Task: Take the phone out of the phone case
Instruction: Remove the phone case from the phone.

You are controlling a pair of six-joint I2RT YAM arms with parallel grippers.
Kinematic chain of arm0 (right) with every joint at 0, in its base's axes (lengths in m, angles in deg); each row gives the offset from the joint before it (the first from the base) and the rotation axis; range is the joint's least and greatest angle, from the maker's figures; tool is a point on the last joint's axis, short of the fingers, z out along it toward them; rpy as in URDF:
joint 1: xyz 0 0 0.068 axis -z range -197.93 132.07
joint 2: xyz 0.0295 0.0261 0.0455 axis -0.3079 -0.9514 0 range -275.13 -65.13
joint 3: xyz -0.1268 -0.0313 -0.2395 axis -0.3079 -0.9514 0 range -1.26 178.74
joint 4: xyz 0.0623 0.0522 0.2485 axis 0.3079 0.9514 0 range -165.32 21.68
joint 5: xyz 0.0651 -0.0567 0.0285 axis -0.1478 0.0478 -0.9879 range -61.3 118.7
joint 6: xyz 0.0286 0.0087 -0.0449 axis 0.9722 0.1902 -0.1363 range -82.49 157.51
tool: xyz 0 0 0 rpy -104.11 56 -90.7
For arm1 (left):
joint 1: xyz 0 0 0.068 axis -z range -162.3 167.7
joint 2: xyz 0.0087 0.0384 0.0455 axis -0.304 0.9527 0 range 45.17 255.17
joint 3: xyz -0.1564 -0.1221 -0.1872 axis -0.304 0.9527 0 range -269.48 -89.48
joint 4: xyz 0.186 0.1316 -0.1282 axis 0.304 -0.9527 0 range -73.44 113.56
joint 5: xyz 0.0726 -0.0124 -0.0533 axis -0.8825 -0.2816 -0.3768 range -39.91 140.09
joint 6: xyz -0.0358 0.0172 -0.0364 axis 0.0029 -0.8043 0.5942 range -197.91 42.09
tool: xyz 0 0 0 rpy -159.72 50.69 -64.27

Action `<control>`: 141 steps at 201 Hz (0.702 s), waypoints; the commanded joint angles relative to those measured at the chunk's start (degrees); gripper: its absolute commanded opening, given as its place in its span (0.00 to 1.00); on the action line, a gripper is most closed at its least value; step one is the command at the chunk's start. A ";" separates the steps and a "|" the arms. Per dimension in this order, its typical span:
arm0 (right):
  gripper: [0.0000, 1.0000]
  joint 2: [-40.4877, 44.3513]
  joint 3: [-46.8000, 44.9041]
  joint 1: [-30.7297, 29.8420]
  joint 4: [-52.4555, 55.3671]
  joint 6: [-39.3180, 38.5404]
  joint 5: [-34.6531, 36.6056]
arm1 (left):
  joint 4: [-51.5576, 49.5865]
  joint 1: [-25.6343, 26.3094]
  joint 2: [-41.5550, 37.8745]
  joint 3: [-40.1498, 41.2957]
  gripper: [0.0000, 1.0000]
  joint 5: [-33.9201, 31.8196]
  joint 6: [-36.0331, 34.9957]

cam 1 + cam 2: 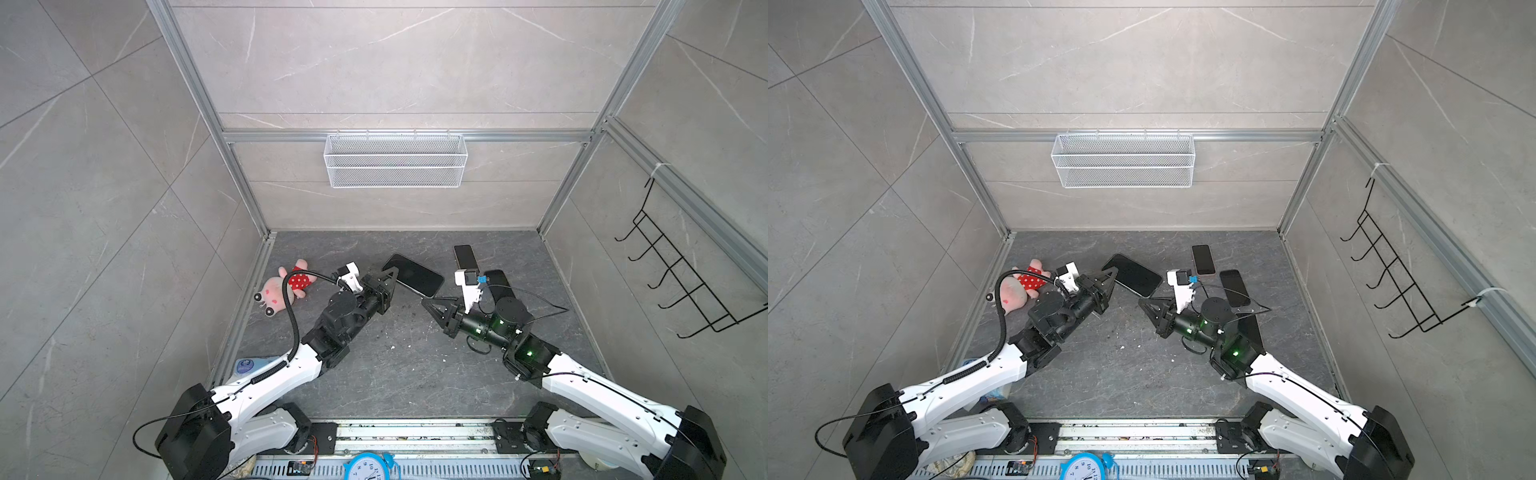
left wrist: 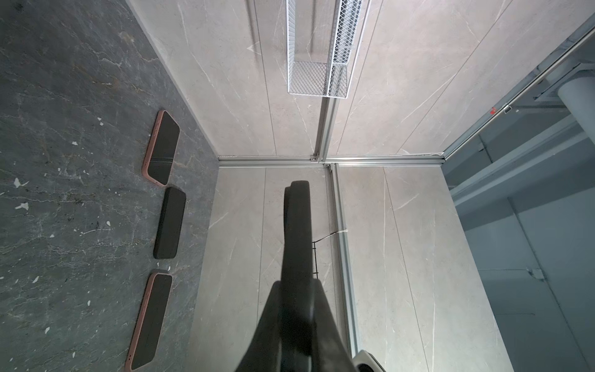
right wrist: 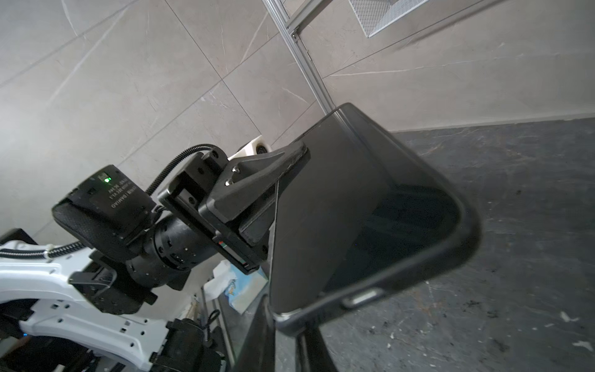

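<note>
Above the dark grey stone desk (image 1: 395, 374), the slim black phone (image 3: 322, 209) sits tilted in its black rubbery phone case (image 3: 450, 257), with the left hand (image 1: 392, 275) clamped on the phone's end and the right hand (image 1: 427, 300) clamped on the case's corner.

Dark grey marbled bench (image 1: 395, 365) flecked with white crumbs, pink plush toy in a red dotted dress (image 1: 286, 286) lying at its far left, row of three along the right side: pink-cased phone (image 2: 162, 148), black phone (image 2: 170, 223), second pink-cased phone (image 2: 151, 320)
</note>
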 commanded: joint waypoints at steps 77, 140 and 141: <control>0.26 4.91 -2.82 1.46 8.57 -12.20 7.69 | 0.58 -8.94 -3.38 -0.92 0.00 12.32 -1.18; 0.63 11.40 1.71 1.55 27.01 -19.27 -1.40 | -9.27 -25.62 2.45 -17.02 0.00 60.43 -22.33; 0.63 11.29 2.01 1.55 27.34 -19.48 -1.59 | -9.68 -25.60 2.56 -17.36 0.00 61.02 -23.11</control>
